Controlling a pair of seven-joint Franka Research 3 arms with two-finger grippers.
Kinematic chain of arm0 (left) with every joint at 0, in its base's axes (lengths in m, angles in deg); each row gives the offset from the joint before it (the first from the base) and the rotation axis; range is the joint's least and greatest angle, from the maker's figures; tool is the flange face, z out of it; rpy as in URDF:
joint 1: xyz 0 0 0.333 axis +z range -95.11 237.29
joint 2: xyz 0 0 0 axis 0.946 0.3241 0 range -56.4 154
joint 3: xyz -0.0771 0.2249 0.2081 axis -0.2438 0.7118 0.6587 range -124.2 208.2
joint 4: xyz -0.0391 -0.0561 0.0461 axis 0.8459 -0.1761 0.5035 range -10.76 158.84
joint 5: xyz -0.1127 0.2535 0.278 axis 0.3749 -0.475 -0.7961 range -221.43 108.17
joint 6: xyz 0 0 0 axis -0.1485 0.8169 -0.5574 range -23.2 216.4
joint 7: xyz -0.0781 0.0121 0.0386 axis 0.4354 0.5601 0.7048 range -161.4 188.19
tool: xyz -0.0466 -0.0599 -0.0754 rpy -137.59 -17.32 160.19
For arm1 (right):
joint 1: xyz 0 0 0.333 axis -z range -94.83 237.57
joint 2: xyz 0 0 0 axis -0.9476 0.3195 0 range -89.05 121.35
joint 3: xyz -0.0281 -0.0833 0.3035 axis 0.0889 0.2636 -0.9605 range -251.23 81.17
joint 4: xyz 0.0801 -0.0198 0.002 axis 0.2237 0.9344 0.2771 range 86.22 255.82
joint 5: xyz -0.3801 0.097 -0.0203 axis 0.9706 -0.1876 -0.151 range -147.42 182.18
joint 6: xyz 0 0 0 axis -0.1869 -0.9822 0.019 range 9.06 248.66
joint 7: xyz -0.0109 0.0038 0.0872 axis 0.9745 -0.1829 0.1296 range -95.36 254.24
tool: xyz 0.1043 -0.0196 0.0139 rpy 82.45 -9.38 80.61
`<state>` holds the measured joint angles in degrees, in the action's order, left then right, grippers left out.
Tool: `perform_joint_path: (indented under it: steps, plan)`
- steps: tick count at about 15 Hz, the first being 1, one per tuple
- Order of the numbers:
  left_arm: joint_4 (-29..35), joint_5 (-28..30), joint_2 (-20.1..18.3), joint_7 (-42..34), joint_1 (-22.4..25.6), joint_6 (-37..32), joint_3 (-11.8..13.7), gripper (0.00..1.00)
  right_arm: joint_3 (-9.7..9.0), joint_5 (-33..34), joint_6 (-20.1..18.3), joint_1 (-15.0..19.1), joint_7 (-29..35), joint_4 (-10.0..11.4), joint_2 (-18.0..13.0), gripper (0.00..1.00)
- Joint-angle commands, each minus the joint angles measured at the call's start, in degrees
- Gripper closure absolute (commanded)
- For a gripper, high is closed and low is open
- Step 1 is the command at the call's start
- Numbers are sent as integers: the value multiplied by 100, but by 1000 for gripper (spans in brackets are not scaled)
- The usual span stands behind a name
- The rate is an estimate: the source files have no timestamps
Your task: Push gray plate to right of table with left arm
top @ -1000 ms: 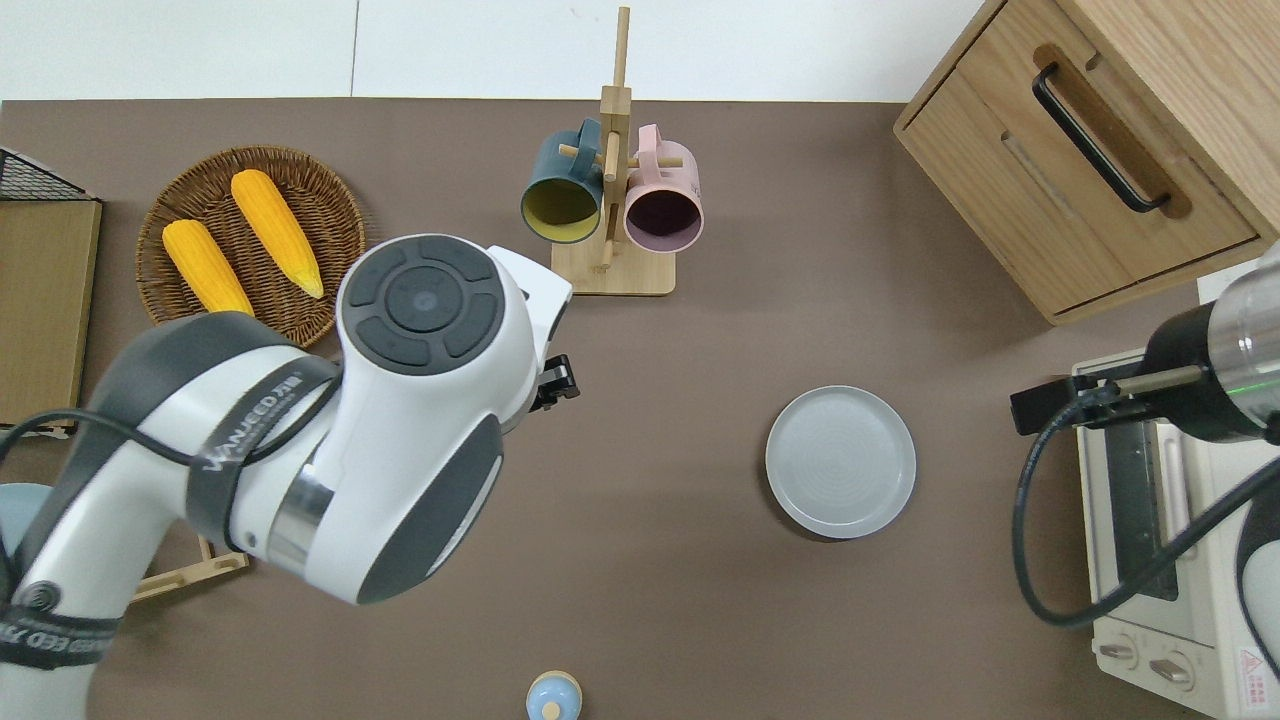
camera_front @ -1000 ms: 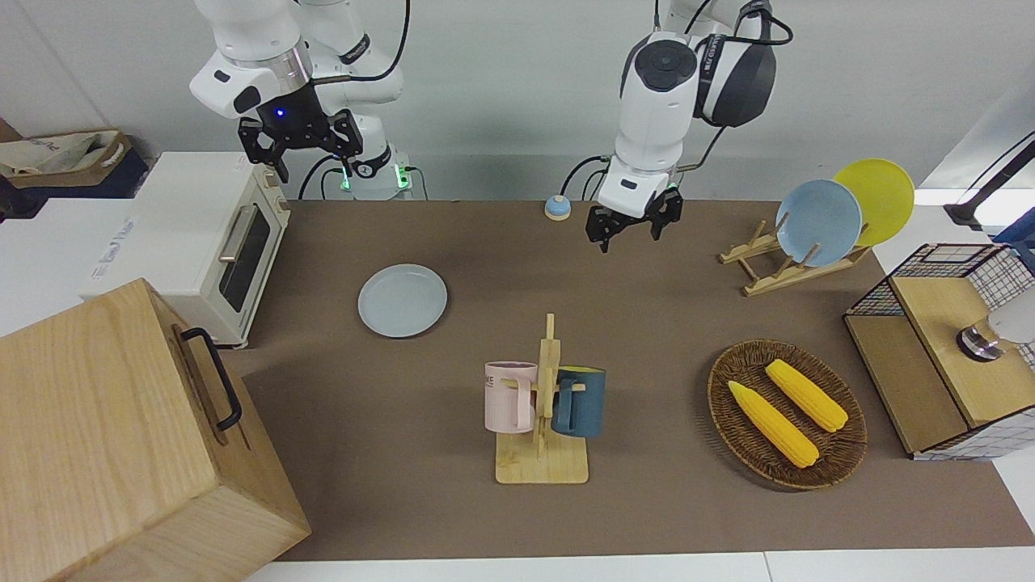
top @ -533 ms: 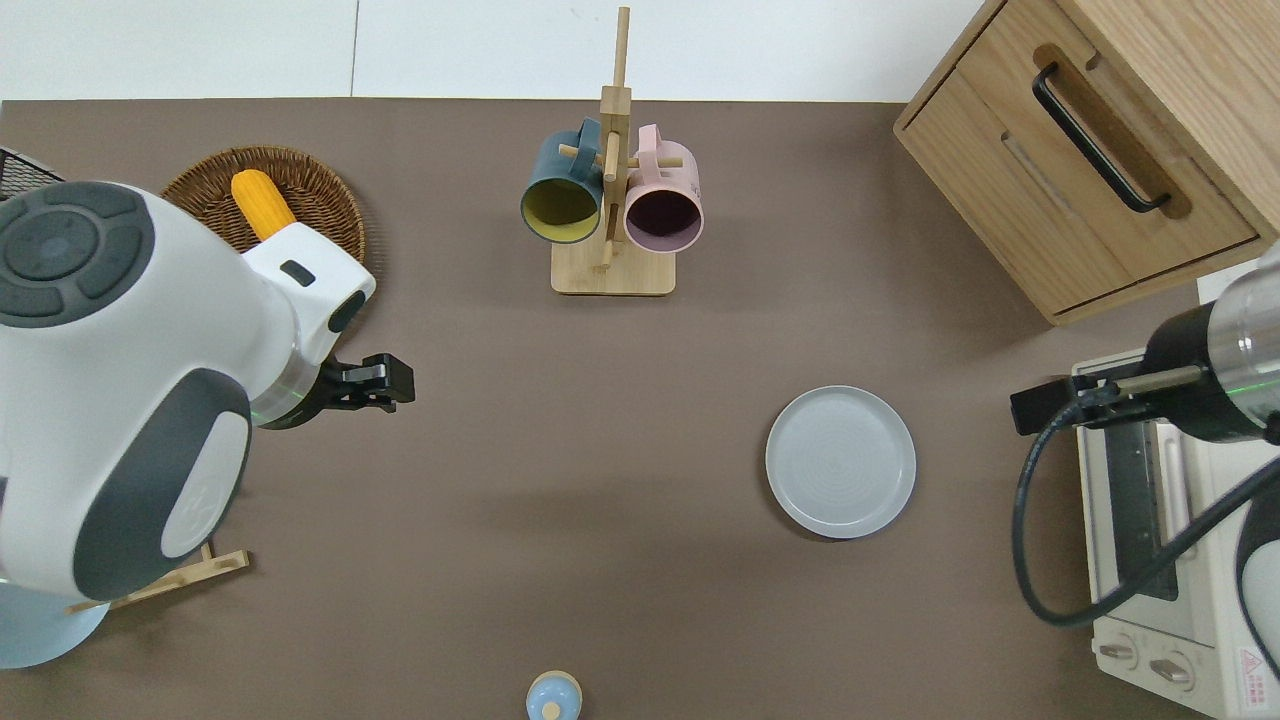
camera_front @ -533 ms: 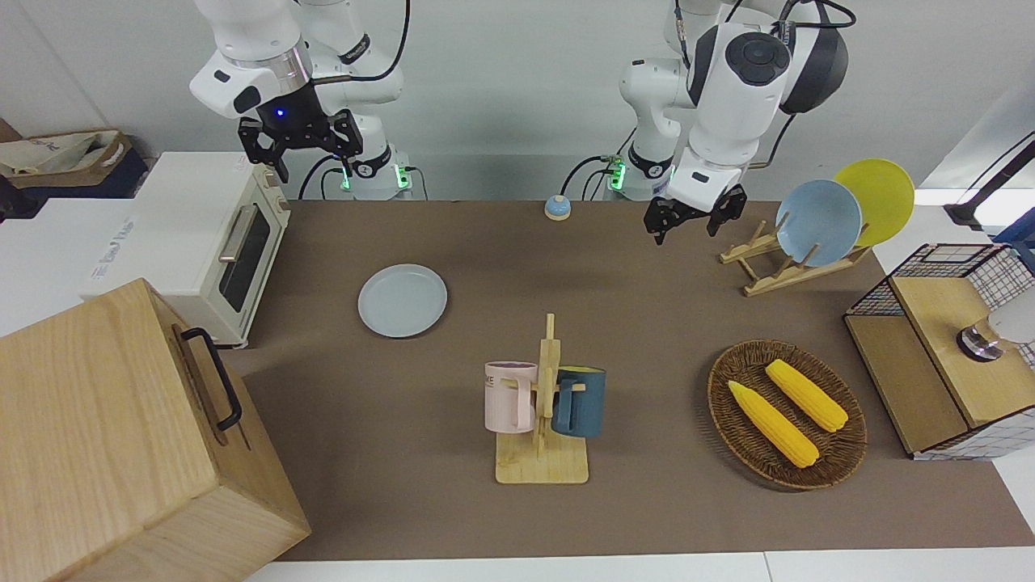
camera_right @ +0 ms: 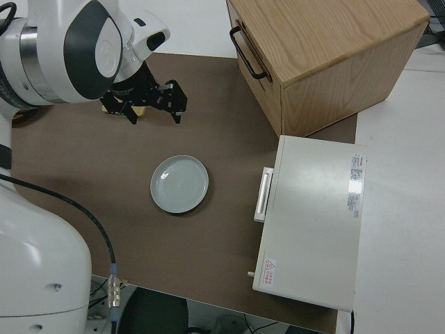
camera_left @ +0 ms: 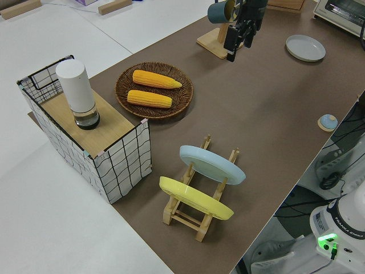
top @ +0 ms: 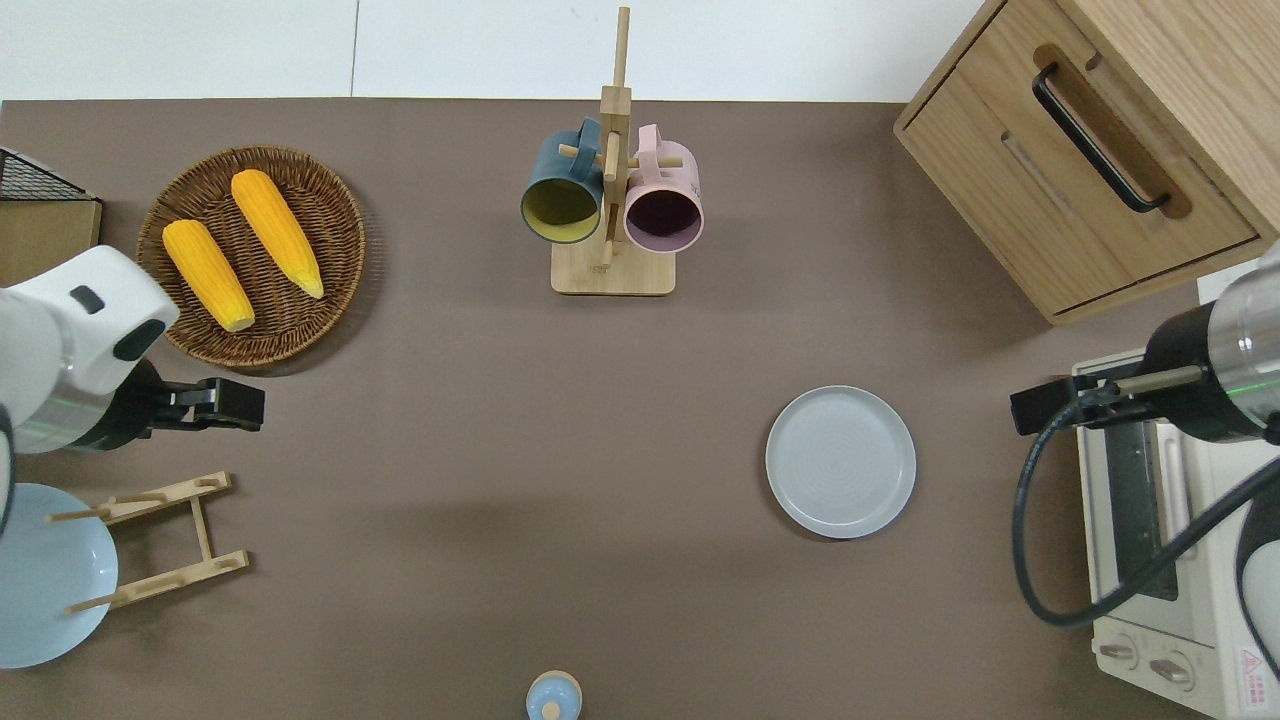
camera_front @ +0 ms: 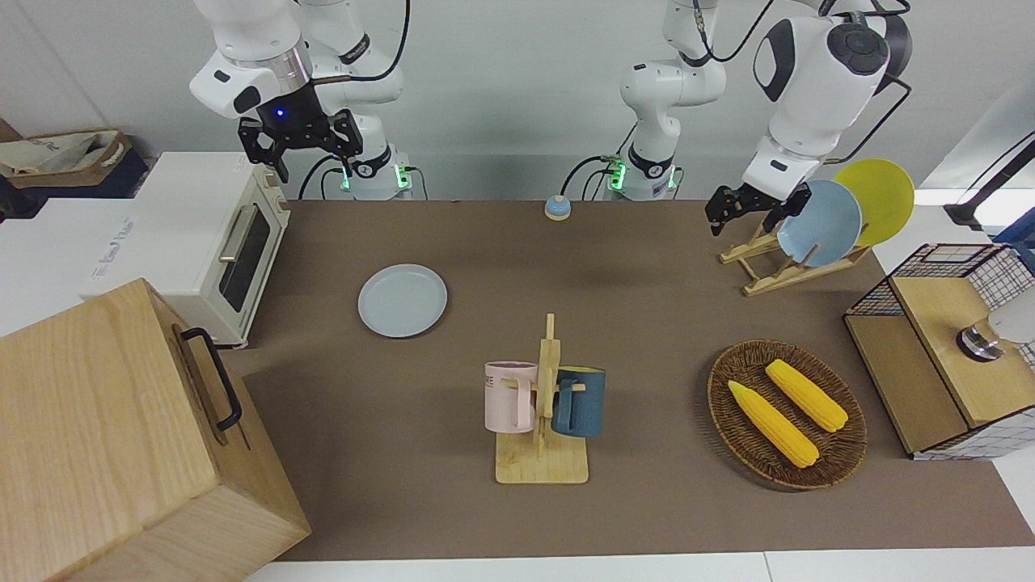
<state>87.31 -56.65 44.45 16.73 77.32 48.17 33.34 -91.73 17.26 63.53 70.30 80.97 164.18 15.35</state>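
Meanwhile, the gray plate (camera_front: 403,300) lies flat on the table (camera_front: 647,517), toward the right arm's end and just beside the white toaster oven (camera_front: 206,242), untouched by either arm. Taking that plate as the landmark, the mug stand (camera_front: 543,420) (a pink mug and a dark blue one hanging from it) sits farther from the robots and toward the left arm's end. The left gripper (top: 225,405) hangs well apart from the plate, up in the air over bare mat between the wicker basket (top: 345,215) of two corn cobs (top: 240,245) and the wooden dish rack (top: 165,545); its fingers stand wide apart, holding nothing. A bluer plate (camera_front: 818,222) and a yellow plate (camera_front: 877,198) lean in that rack. The right arm is parked, its gripper (camera_front: 301,158) spread wide and empty. A small blue bell (camera_front: 556,208) stands nearer to the robots than the gray plate.
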Motion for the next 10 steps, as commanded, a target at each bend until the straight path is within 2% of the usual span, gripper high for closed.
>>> perform_joint_path:
  steps: [1,3,6,10]
  plan:
    - [535,240,-417,-815,414,318,136,2,-77,-59,-82,115,14,-45,-17,17]
    - [536,275,-479,-1123,406,406,338,0,-77,-59,-82,115,14,-45,-17,17]
    - [457,293,-444,-1151,432,801,356,0,-77,-59,-82,115,5,-45,-17,17]
    - [421,346,-426,-1151,344,776,321,0,-86,-59,-82,115,5,-45,-17,17]
